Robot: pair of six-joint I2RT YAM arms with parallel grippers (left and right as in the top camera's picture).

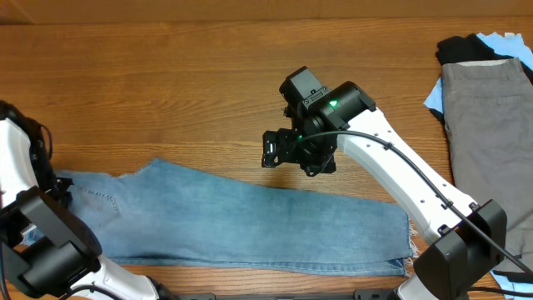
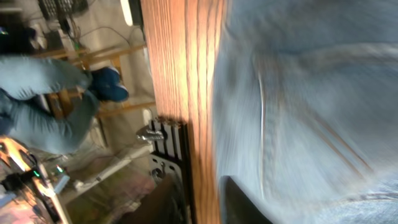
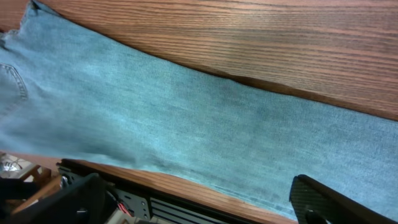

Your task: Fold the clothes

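The light-blue jeans point(image 1: 250, 221) lie flat and long along the table's front edge, waist and pocket to the left, frayed hem point(image 1: 410, 242) to the right. My right gripper point(image 1: 296, 157) hangs open and empty above the table just behind the legs. In the right wrist view its fingers point(image 3: 202, 202) stand wide apart over the denim point(image 3: 186, 118). My left gripper point(image 1: 60, 185) is at the waist end. In the blurred left wrist view its fingers point(image 2: 205, 208) are nearly closed, above the table's edge and the edge of the denim point(image 2: 298, 93).
A pile of other clothes sits at the right: grey trousers point(image 1: 487, 125), a black garment point(image 1: 466, 48) and a light-blue piece point(image 1: 433, 98). A black rail point(image 3: 155, 205) runs under the table's front edge. Bare wood point(image 1: 166, 83) lies behind the jeans.
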